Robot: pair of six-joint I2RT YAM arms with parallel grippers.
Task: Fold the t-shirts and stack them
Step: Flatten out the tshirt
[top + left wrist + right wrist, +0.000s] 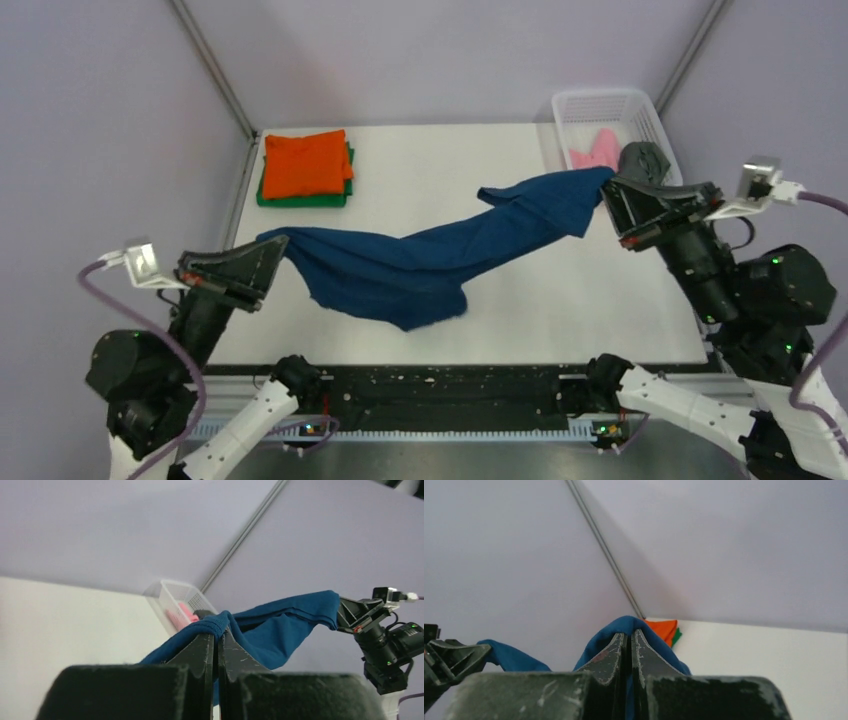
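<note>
The navy blue t-shirt [430,255] hangs stretched between my two grippers above the table, sagging in the middle; its print is hidden. My left gripper [278,248] is shut on its left end, seen in the left wrist view [218,636] pinching a hem [220,622]. My right gripper [606,192] is shut on its right end, seen in the right wrist view [629,634] with cloth [624,625] over the tips. A folded orange t-shirt [305,163] lies on a folded green one [300,198] at the back left. A pink t-shirt [595,152] and a dark grey one [643,158] lie in the basket.
The white mesh basket [600,105] stands at the back right corner of the white table [560,300]. Metal frame posts [215,70] rise at the back corners. The right arm [740,280] reaches beside the basket.
</note>
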